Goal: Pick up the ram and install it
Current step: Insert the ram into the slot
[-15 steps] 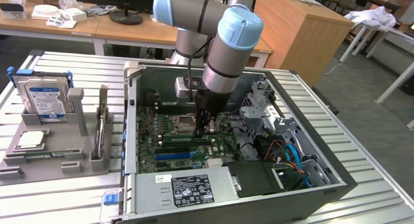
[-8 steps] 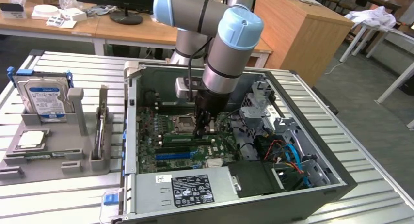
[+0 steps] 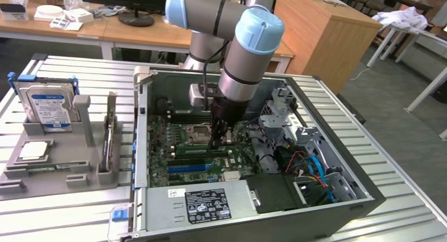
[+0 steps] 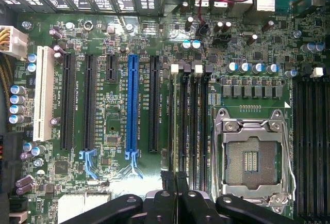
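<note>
Black tool (image 4: 175,178), fingers pressed together | over memory slots (image 4: 188,126) just beside CPU socket (image 4: 252,158) | green motherboard (image 4: 114,131) inside open computer case (image 3: 293,225)

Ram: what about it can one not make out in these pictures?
- Exterior view: tool dark against the board; whether it holds a ram is too small to tell.
- Wrist view: shut tool over the slots; a ram edge-on there would be too thin to confirm.
- Wrist view: the edge cuts off the tool's body.
</note>
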`<state>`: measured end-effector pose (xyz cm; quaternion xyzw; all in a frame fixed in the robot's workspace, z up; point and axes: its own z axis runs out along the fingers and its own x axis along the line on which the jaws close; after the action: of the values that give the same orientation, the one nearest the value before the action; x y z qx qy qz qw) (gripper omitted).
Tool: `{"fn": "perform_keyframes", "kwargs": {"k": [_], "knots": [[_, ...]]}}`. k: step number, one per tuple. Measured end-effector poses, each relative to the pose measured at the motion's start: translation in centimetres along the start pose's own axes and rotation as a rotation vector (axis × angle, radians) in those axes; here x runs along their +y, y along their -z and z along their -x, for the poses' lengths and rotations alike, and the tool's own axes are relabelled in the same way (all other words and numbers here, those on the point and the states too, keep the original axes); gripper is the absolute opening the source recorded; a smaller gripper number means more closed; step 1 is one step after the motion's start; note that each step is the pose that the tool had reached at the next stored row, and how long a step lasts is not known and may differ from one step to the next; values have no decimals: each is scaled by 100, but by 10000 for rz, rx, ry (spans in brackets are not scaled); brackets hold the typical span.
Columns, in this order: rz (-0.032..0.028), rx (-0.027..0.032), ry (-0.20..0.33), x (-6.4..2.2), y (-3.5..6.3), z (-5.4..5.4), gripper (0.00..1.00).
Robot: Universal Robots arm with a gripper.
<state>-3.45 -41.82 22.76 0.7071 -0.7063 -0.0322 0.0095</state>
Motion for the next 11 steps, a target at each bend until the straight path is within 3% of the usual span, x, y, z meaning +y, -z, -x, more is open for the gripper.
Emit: {"fn": "perform_keyframes", "kwargs": {"k": [11], "knots": [[-1,4,-1,4,-35,-2,11]]}}
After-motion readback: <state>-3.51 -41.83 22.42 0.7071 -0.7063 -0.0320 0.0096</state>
